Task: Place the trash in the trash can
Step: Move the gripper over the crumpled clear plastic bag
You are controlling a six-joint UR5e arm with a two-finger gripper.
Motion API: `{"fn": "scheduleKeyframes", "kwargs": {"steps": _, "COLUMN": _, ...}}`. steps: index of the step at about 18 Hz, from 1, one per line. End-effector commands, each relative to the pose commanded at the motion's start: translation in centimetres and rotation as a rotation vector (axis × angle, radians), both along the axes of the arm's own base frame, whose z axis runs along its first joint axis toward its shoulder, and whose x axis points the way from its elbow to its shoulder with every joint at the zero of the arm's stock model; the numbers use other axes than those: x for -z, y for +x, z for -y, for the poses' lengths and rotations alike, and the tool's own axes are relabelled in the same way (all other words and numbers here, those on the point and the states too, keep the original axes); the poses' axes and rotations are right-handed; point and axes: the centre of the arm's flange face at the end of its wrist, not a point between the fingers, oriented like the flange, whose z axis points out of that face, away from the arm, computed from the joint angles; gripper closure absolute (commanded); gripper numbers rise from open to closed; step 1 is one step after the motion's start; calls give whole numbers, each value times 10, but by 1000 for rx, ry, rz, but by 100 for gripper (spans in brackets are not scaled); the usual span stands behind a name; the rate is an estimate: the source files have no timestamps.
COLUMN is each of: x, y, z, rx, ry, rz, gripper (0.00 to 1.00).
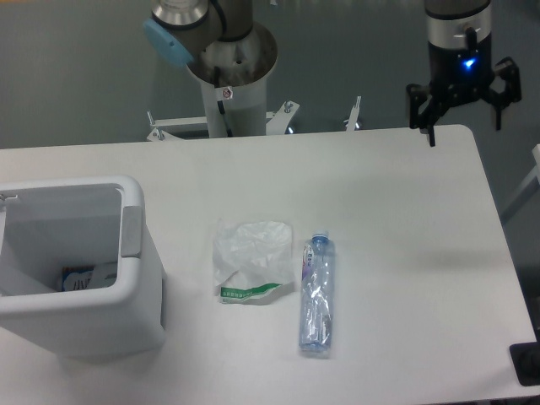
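A crumpled white wrapper (251, 261) with a green printed strip lies on the table's middle. Right beside it, a crushed clear bottle (317, 293) lies lengthwise with its bluish cap pointing away from the front edge. The white trash can (131, 287) stands at the left front, with a grey tab on its right side and some items inside. My gripper (464, 114) hangs open above the table's far right corner, well away from both pieces of trash, with nothing between its fingers.
The arm's base column (229, 80) stands behind the table's far edge. A metal bracket (253, 121) lies at its foot. A dark object (527, 364) sits at the table's front right corner.
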Motion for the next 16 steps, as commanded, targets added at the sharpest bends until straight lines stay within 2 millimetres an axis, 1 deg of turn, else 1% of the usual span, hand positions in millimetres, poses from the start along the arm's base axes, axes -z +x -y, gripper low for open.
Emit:
{"fn": "scheduleKeyframes", "kwargs": {"steps": 4, "x": 1, "y": 0, "z": -3, "rx": -1, "ry": 2, "rz": -2, "gripper": 0}}
{"fn": "scheduleKeyframes", "kwargs": {"steps": 8, "x": 13, "y": -3, "z": -9, "rx": 4, "ry": -1, "rz": 19, "gripper": 0}}
{"fn": "scheduleKeyframes", "kwargs": {"steps": 9, "x": 23, "y": -8, "z": -12, "rx": 4, "ry": -6, "rz": 37, "gripper": 0}}
{"fn": "scheduleKeyframes", "kwargs": {"steps": 10, "x": 30, "y": -11, "z": -13, "rx": 4, "ry": -8, "rz": 47, "gripper": 0}}
{"fn": "scheduleKeyframes", "kwargs": {"steps": 11, "x": 40, "y": -10, "z": -19, "rx": 15, "ry": -14, "rz": 65, "gripper": 0}}
{"fn": "scheduleKeyframes", "kwargs": {"steps": 13, "x": 57, "y": -8, "z": -24, "rx": 20, "ry": -16, "rz": 77, "gripper": 0}}
{"fn": "scheduleKeyframes", "kwargs": {"steps": 15, "x": 77, "y": -9, "z": -39, "rx": 4, "ry": -7, "rz": 92, "gripper": 0}}
{"fn": "scheduleKeyframes", "kwargs": {"steps": 16, "x": 89, "y": -9, "z": -49, "rx": -12, "ry": -1, "rz": 109, "gripper": 0}}
